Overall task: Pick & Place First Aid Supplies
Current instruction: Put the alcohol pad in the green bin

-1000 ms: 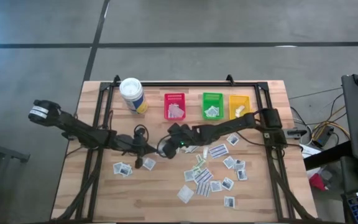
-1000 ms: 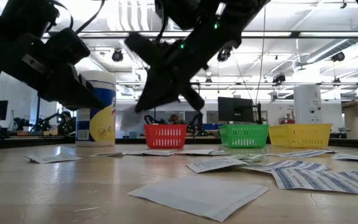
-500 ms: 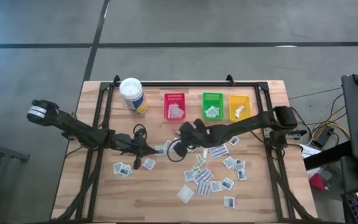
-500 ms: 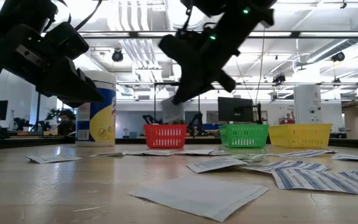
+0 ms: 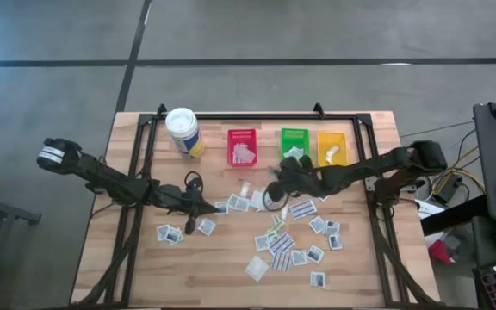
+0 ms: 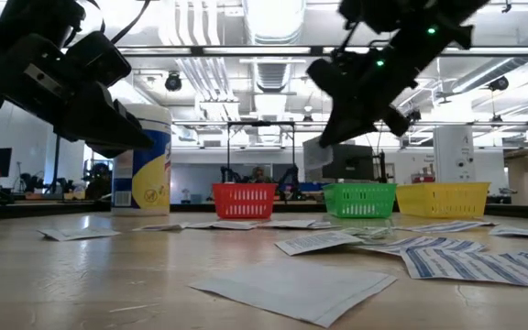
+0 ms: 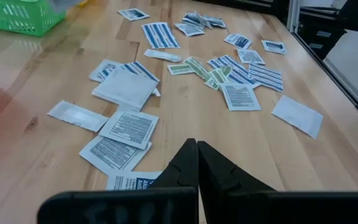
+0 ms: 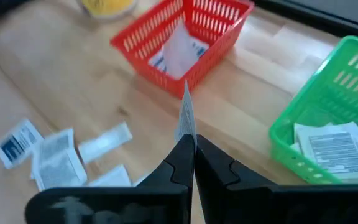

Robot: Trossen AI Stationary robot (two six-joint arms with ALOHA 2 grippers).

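Swung rightward across the table over the last second, away from the middle and toward the bins, with a packet carried along. Mid-carry now, judged as the transport step of one pick-and-place cycle.

At the left, parked low over the boards, left gripper (image 5: 203,207) clenched on nothing, tips pressed together above a printed packet in its wrist view. Behind it, standing upright, a white canister (image 5: 182,131) with a yellow label, smooth and cylindrical.

Toward the middle, red bin (image 5: 241,146), a lattice-walled plastic basket already holding a few white packets. Just in front of it, loose on the wood, several flat paper packets (image 5: 238,202), square, with dark print.

Further right, right gripper (image 8: 188,144) pinched shut on a thin white packet (image 8: 186,113), held edge-up, poised above bare table between the red bin and the green bin (image 8: 335,132). Next call, as a judgement: choose the matching bin, carry the packet over its rim, then release; limp paper, likely to flutter or cling.

Beyond that, yellow bin (image 5: 331,146), and on the planked wooden table (image 5: 368,258) a scatter of remaining supplies (image 5: 293,244), some blue-striped, oblong, thin and light.
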